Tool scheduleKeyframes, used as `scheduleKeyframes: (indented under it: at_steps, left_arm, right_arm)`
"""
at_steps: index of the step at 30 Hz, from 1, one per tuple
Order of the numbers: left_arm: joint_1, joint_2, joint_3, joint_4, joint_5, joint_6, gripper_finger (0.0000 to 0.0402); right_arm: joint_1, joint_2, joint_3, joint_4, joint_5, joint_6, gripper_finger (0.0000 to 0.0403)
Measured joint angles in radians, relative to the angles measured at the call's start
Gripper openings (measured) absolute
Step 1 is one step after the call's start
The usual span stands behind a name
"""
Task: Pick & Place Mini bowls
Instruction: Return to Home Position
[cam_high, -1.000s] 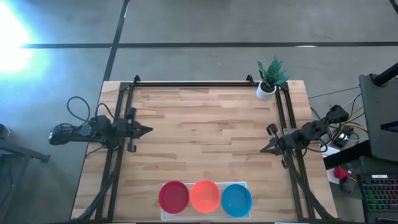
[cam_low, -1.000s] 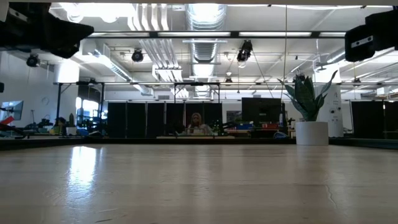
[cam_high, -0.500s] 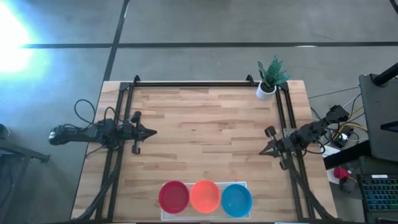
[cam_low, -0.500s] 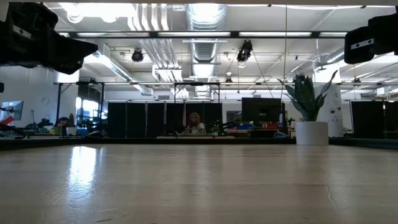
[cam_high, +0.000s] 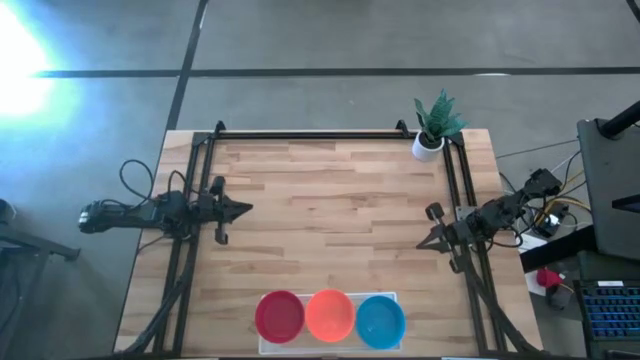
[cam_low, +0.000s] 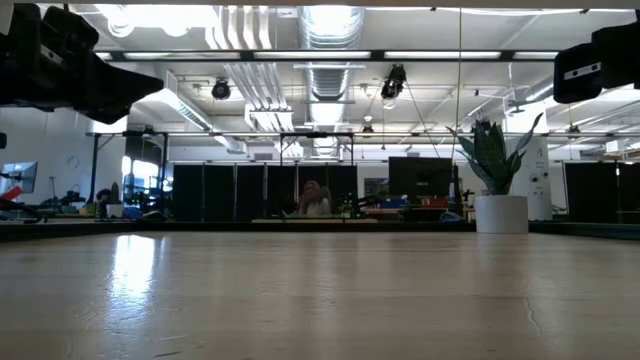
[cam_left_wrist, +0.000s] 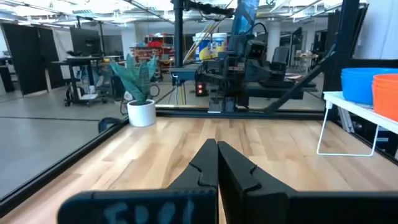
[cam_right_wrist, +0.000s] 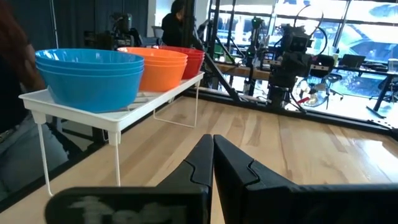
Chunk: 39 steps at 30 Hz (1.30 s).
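Mini bowls side by side on the white rack at the table edge opposite to the plant pot: red stack, then orange stack, then blue stack, blue and orange visibly two high. Left gripper over the left side of the table, well apart from the bowls, fingers pressed together, holding nothing. Right gripper over the right side, fingers together as well, empty
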<state>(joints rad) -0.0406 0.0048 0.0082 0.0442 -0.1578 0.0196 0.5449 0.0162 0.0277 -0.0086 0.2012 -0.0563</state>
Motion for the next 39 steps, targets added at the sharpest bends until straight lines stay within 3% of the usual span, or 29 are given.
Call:
scheduleKeyframes:
  at_steps: [7, 13, 39]
  left_arm:
    - [0.000, 0.002, 0.000, -0.001, -0.001, -0.048, 0.0000]
    - [0.000, 0.002, -0.001, -0.002, -0.002, -0.049, 0.0000]
    - [0.000, 0.002, 0.002, -0.008, -0.004, -0.050, 0.0000]
  right_arm:
    - [0.000, 0.000, 0.000, -0.001, -0.001, 0.015, 0.0008]
    - [0.000, 0.001, 0.000, -0.003, -0.030, 0.137, 0.0008]
    - [0.000, 0.000, 0.000, -0.003, -0.026, 0.128, 0.0008]
